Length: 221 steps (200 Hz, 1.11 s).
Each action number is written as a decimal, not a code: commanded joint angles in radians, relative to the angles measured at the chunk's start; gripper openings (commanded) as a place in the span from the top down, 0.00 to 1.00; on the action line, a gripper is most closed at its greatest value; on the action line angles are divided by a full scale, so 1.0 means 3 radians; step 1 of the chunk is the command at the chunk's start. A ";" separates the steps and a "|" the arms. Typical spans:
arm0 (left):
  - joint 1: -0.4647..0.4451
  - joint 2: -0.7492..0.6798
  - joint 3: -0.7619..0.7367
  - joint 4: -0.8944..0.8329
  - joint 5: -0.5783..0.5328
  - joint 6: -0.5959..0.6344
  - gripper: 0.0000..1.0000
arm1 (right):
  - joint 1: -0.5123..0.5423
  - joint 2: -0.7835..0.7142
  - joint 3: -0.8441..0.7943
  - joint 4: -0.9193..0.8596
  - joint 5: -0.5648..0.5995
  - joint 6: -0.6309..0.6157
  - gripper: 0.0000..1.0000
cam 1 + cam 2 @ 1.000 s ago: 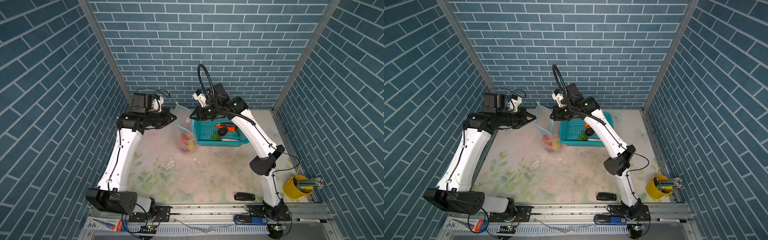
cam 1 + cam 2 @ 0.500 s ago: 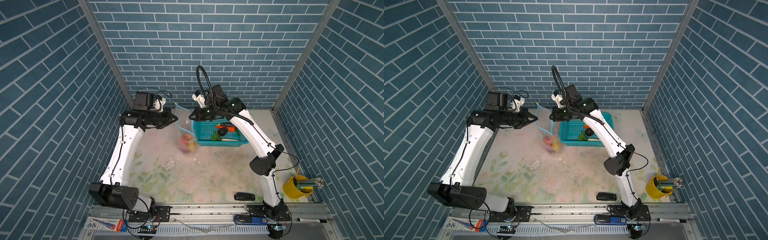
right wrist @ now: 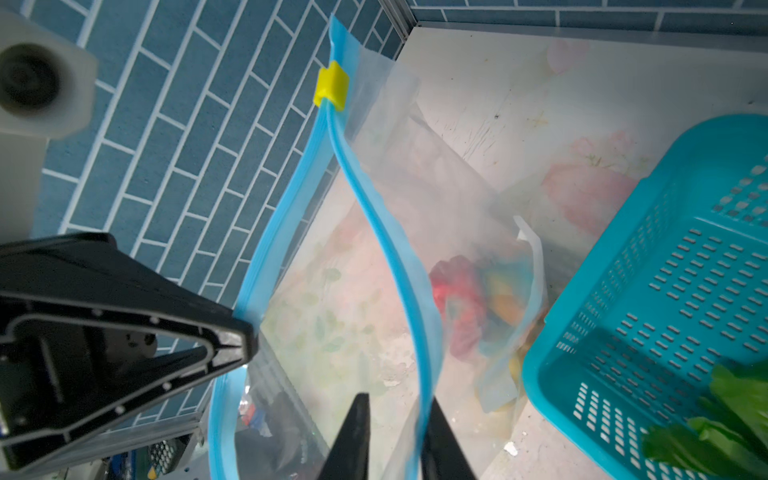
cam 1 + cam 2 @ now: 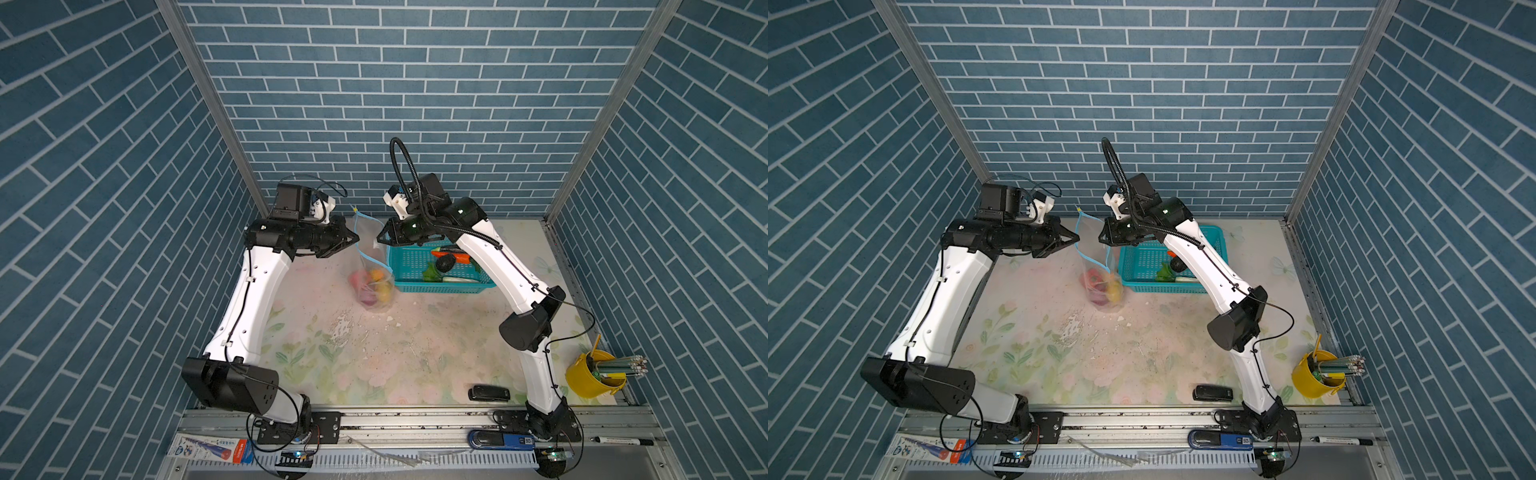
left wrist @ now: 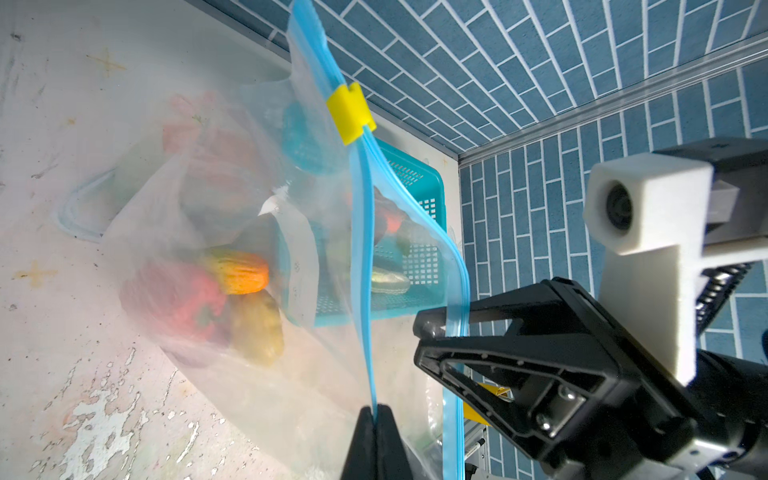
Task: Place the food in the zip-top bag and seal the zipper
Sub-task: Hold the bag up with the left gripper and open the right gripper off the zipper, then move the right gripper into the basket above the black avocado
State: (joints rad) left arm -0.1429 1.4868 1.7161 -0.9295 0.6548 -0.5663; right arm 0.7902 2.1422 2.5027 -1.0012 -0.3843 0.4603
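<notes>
Now the left gripper (image 5: 376, 412) is clamped on one lip of the zipper (image 5: 360, 249), and the zip-top bag (image 4: 368, 249) hangs beside the teal basket (image 4: 409, 264). The right gripper (image 3: 397, 403) has its jaws apart, the other lip lying between them. Food (image 4: 372, 286) sits in the bag's bottom.

The large clear plastic zip-top bag (image 5: 266, 365) is looking thin, crinkly and slightly cloudy, catching light on its folds. Its light blue plastic zipper strip (image 5: 360, 249) is looking finely ribbed, and the small yellow slider tab (image 5: 349, 112) is showing as hard, opaque plastic. Through the film the colourful toy vegetables (image 5: 239, 272) are appearing smooth-skinned. The teal perforated plastic basket (image 3: 685, 291) is gleaming softly. The pale floral bench (image 4: 374, 357) is looking matt, its covering flaking near the middle. Along the bench's front edge a brushed metal rail (image 4: 415, 419) is shining dully.
</notes>
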 commanded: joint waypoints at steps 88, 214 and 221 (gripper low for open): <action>-0.0038 0.0088 0.0011 0.0137 0.0138 0.0030 1.00 | -0.0173 -0.0343 -0.0163 -0.0003 0.0575 -0.0355 0.46; -0.0095 0.0208 0.0028 0.0199 0.0180 0.0022 1.00 | -0.0991 -0.0431 -0.1543 0.0269 0.1119 0.0087 0.38; -0.0096 0.0203 0.0032 0.0199 0.0175 0.0024 1.00 | -0.1019 -0.0385 -0.1568 0.0274 0.1139 0.0125 0.37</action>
State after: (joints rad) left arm -0.1642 1.5387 1.7161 -0.8875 0.7006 -0.5667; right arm 0.5034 1.9881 2.0686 -0.9413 -0.0750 0.4339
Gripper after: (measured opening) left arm 0.045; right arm 0.621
